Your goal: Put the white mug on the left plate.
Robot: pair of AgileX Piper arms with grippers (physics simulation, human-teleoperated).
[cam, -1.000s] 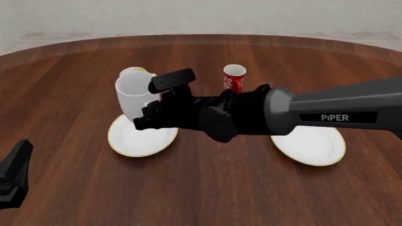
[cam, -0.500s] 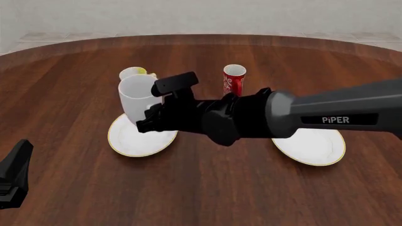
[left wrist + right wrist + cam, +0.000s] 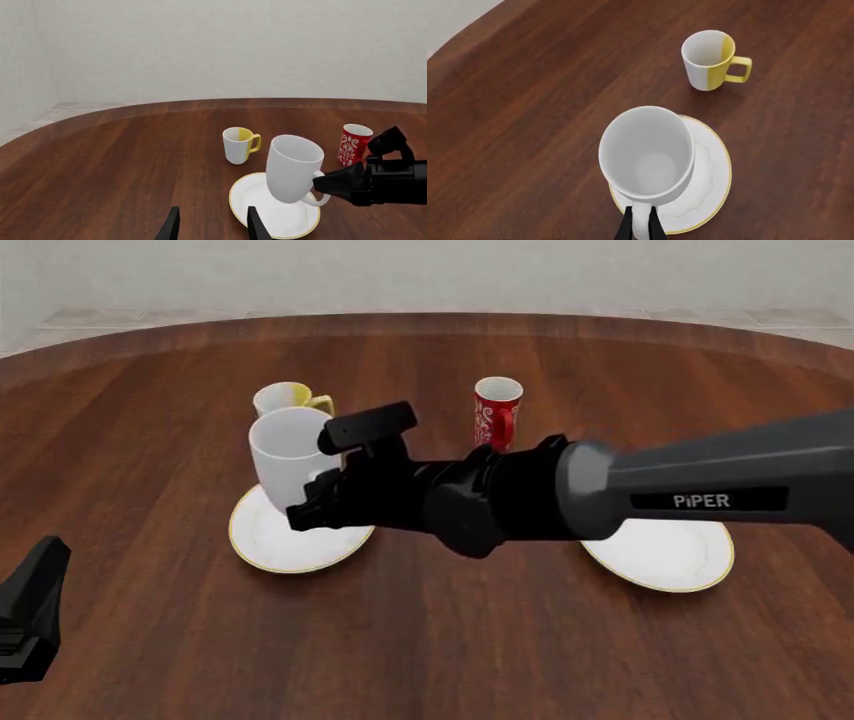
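Lowered slightly, white mug (image 3: 287, 462) tilts over left plate (image 3: 274, 543).

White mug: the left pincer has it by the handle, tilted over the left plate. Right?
Not quite: the right pincer grips the white mug by its handle, tilted over the left plate. The front view shows this; the left pincer is open and apart.

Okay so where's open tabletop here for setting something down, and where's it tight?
Bare wood lies between the left plate and right plate, under the right arm, and nearer than both plates. It is crowded behind the left plate: the white mug, held in the right gripper, the yellow-handled mug and the red cup.
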